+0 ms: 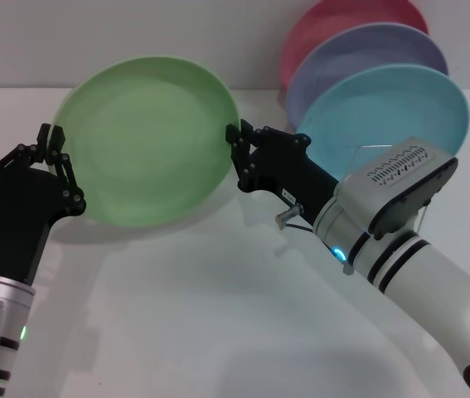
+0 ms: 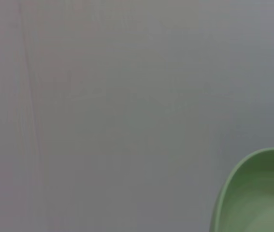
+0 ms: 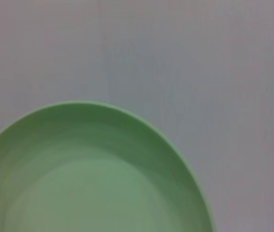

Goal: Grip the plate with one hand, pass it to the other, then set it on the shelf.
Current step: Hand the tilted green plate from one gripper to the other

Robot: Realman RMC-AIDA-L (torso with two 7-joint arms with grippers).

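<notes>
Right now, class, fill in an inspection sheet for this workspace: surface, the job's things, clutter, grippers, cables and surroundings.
Surface: white table, bare in front.
Job's things: green plate held up between both arms; shelf, only thin wires show behind the right arm.
Clutter: turquoise plate, lavender plate and pink plate standing in a row.
Grippers: left gripper at the plate's left rim; right gripper at its right rim.
Cables: nothing seen.
Surroundings: plain wall.
</notes>
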